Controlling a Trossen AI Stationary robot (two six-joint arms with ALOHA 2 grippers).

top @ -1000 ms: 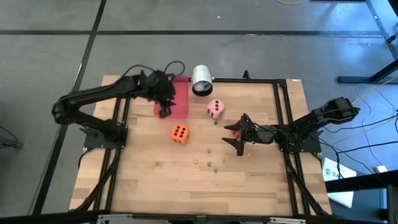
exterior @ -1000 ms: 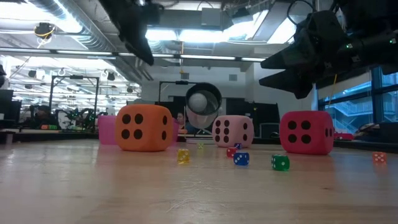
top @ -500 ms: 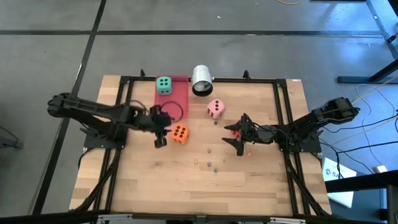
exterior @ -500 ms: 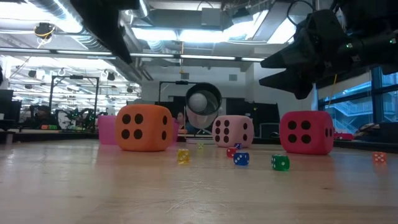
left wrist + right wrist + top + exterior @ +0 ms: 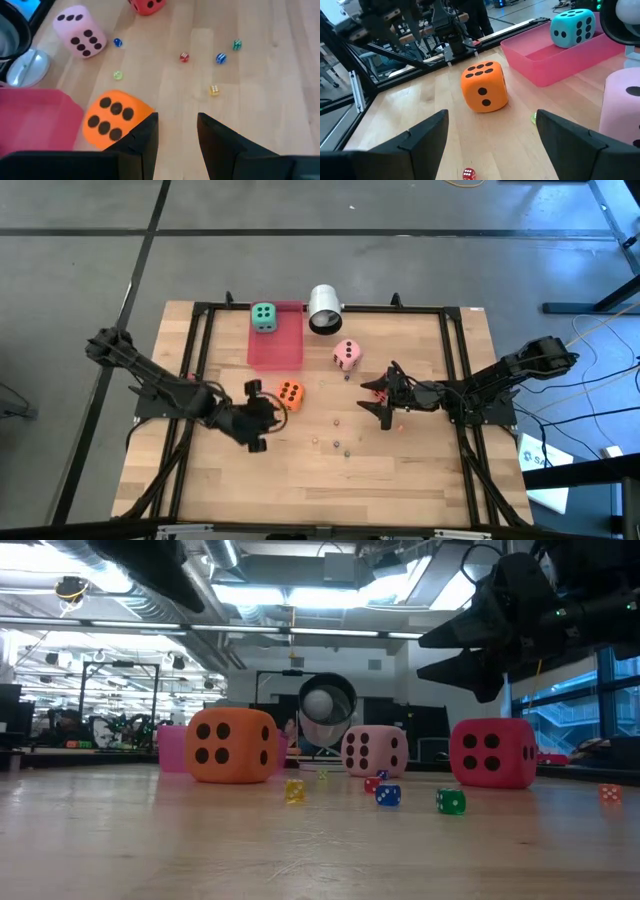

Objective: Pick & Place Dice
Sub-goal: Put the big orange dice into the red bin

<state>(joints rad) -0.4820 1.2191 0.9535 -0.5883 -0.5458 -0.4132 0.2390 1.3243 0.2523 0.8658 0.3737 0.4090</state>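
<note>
Left pincer empty, fingers apart; right pincer spread wide

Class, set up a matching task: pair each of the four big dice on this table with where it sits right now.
Things:
1. green die
2. orange die
3. pink die
4. red die

Places:
A. under the right gripper
B. in the pink tray
C. beside the left gripper
D. near the white cylinder

Pairs: 1-B, 2-C, 3-D, 4-A

Wooden table: dice, pink tray, tiny dice.
</note>
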